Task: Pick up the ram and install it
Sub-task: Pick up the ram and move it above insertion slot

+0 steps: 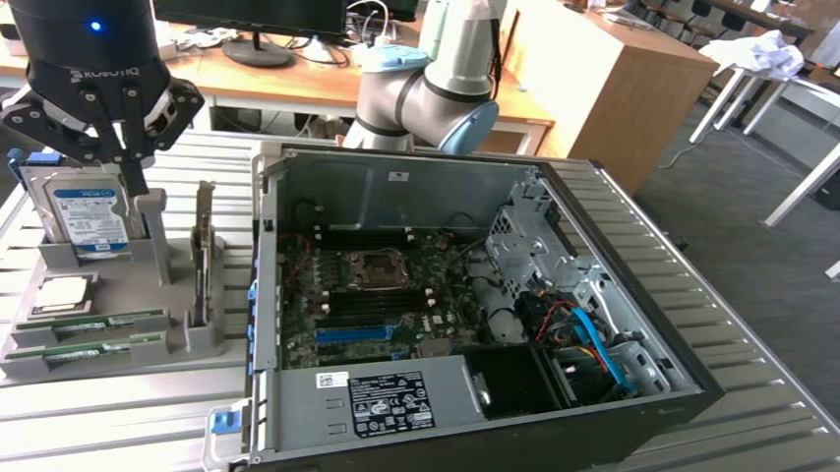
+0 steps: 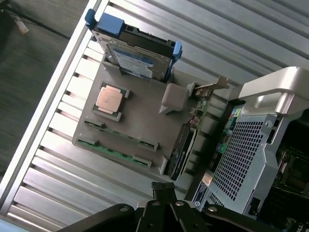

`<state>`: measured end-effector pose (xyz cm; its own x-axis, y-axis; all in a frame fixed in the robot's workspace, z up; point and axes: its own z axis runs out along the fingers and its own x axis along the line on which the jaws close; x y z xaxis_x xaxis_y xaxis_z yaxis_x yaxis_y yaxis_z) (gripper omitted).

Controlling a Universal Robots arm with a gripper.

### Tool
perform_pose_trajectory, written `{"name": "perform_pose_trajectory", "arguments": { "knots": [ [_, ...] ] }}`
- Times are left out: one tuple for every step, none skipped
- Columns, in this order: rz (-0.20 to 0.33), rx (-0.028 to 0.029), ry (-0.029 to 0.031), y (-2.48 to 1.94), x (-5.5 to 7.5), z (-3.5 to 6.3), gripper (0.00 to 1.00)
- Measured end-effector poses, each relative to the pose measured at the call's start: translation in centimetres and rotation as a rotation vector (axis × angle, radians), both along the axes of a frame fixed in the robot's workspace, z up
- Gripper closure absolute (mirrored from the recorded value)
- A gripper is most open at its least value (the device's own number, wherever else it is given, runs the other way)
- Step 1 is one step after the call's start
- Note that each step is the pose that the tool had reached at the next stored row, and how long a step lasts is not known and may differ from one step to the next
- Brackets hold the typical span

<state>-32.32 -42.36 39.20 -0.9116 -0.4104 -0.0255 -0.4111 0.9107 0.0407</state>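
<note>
Two green ram sticks stand on their long edges in slots at the near end of a grey holder tray [image 1: 79, 369]: the ram [image 1: 94, 324] and a second stick [image 1: 82, 351] beside it. In the wrist view one ram stick [image 2: 112, 153] shows along the tray's edge. My gripper [image 1: 136, 180] hangs high above the tray, in front of the hard drive, shut with nothing between its fingers. Its closed fingertips [image 2: 163, 186] point down near the tray's edge. The open computer case [image 1: 630, 295] stands at the exterior view's right of the tray, with the motherboard [image 1: 381, 295] and its dark memory slots exposed.
The tray also carries an upright hard drive [image 1: 90, 218], a square silver processor [image 1: 63, 295] and a tall dark expansion card [image 1: 203, 258]. The case's metal drive cage [image 1: 525, 236] and power supply [image 1: 381, 398] border the motherboard. Everything rests on a ribbed metal table [image 1: 132, 423].
</note>
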Motion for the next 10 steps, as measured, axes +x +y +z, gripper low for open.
{"name": "perform_pose_trajectory", "arguments": {
  "knots": [
    [0.006, 0.0, 0.0, 0.0, 0.0, 0.0, 0.9],
    [0.013, 0.0, -0.0001, 0.0, 0.0, 0.0, 0.9],
    [0.019, 0.0, 0.0, 0.0, 0.0, 0.0, 0.9],
    [0.025, 0.0, 0.0, 0.0, 0.0, 0.0, 0.9],
    [0.031, 0.0, -0.0001, 0.0, 0.0, 0.0, 0.9],
    [0.038, 0.0, -0.0001, 0.0, 0.0, 0.0, 0.9],
    [0.044, 0.0, -0.0001, 0.0, 0.0, 0.0, 0.9],
    [0.051, 0.0, -0.0001, 0.0, 0.0, 0.0, 0.9],
    [0.058, 0.0, 0.0, 0.0, 0.0, 0.0, 0.9],
    [0.065, 0.0, 0.0, 0.0, 0.0, 0.0, 0.9]
  ]
}}
